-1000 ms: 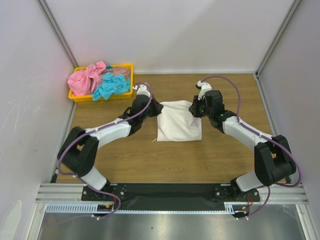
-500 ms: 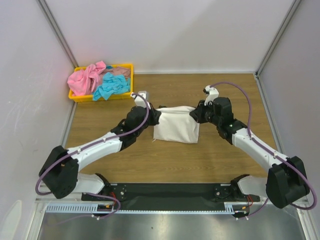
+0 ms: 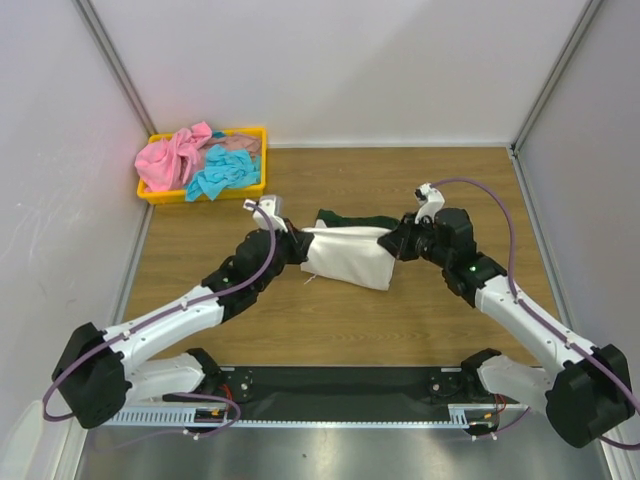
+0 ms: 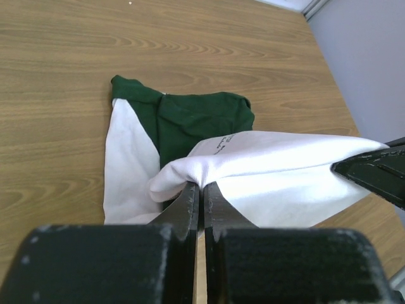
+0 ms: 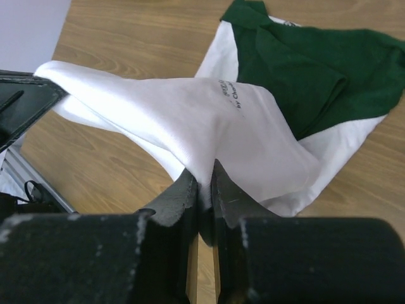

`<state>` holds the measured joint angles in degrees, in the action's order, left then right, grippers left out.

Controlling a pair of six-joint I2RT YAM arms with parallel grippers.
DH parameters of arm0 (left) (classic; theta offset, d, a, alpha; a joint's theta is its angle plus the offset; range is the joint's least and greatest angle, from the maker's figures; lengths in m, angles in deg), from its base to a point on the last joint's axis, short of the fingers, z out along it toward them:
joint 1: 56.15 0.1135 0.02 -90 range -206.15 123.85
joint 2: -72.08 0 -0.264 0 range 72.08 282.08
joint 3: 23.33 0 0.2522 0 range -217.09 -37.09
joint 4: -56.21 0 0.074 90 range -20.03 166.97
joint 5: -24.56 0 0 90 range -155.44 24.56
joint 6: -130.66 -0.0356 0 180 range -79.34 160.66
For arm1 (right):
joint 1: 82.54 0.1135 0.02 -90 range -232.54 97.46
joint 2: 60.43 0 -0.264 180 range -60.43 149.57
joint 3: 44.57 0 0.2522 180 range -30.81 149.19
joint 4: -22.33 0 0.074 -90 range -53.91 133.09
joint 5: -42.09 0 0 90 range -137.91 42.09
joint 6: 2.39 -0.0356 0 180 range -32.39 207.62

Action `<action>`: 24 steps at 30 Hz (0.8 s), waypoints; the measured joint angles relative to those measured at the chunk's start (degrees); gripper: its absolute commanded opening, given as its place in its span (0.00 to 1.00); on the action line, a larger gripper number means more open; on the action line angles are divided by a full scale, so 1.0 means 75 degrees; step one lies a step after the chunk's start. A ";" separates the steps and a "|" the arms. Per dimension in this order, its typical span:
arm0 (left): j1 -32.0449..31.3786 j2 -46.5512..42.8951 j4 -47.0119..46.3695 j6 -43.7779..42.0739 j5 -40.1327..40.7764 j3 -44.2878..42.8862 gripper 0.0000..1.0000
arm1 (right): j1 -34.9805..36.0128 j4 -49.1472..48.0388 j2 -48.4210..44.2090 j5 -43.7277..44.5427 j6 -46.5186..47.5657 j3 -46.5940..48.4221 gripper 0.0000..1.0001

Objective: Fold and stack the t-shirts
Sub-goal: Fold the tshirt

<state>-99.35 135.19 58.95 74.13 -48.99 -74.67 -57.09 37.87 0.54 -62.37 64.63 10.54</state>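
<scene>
Now nearer: white t-shirt (image 3: 350,262), green sleeves (image 3: 352,219) visible.

A light brown wooden table top (image 3: 400,320) with a visible grain fills the middle of the top view. In its far left corner stands a shallow rectangular yellow plastic tray (image 3: 160,197), just beside the left wall (image 3: 50,250) and near the back wall (image 3: 330,70). Both walls are plain and pale, and so is the right wall (image 3: 600,170). Two slanted grey aluminium posts (image 3: 112,65) mark the far corners of the enclosure. Along the near edge of the table lies a long black flat plate (image 3: 340,385). In front of it are a white slotted strip (image 3: 140,415) and a shiny grey metal sheet (image 3: 330,455).
</scene>
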 measured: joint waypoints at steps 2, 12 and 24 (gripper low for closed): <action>-0.0023 0.0119 0.0003 0.0076 0.0099 -0.0017 0.00 | 0.0009 0.0029 0.0157 0.0076 -0.0038 0.0000 0.02; 0.0128 0.3209 0.0207 0.0090 0.0670 -0.2113 0.00 | -0.0976 -0.0606 0.2430 -0.0020 -0.0108 0.0504 0.00; 0.1102 0.5552 0.0227 0.0417 0.0251 -0.3605 0.01 | -0.1941 -0.1769 0.5983 -0.1993 -0.0117 0.2238 0.00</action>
<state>-91.09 176.83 60.65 77.26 -47.11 -101.71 -71.64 24.60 45.41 -77.32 63.76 27.32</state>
